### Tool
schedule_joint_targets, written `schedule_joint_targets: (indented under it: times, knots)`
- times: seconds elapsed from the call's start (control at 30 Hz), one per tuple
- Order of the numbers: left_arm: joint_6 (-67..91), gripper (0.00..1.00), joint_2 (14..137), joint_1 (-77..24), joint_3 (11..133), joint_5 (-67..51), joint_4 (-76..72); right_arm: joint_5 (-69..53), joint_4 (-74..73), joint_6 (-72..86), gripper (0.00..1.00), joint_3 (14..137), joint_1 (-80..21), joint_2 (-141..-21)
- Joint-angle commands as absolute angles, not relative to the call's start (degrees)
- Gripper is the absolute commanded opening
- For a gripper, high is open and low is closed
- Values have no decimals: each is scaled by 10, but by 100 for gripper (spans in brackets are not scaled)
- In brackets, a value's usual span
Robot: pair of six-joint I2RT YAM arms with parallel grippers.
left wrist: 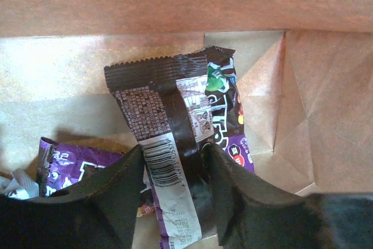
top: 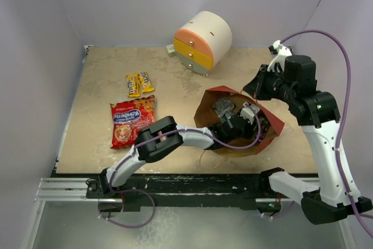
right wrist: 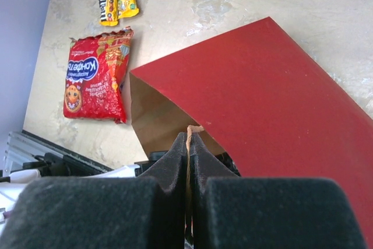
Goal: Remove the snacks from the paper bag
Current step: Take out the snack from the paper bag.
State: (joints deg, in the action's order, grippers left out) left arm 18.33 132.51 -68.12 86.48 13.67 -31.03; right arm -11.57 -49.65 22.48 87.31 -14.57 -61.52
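**Brown candy packet being gripped inside the tilted bag**

The left gripper [left wrist: 172, 170] is being kept deep inside the paper bag [left wrist: 326, 115], its two black fingers partly parted and pressed against both long edges of the brown candy packet [left wrist: 175, 109], which is being grasped. The packet's long axis is being held in line with the fingers, its crimped end pointing away from them towards the bag's folded bottom and its barcode side facing the wrist camera. Its near end is being cut off by the lower frame edge.

A purple packet [left wrist: 76, 167] is lying on the kraft lining just beside the left finger and partly behind it. In the top view a silver foil packet [top: 222, 108] is being shown inside the bag's mouth, while the left gripper itself is hard to make out there among dark shapes.

The right gripper [right wrist: 188, 144] is being held clenched on the thin rim of the bag, which is being kept tilted, mouth facing left and upward.

The red crisp packet [top: 133, 122] and the yellow candy packets [top: 140, 84] are lying flat on the table [top: 93, 86], well left of the bag
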Motion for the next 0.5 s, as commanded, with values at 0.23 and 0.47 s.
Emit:
schedule_joint_targets:
  times: [0.23, 0.47]
  knots:
    - [169, 26, 1287, -679, 884, 156, -282, -118, -487, 217, 0, 899, -145, -617]
    - [200, 16, 1202, -679, 820, 147, -261, -115, -472, 217, 0, 885, -145, -615]
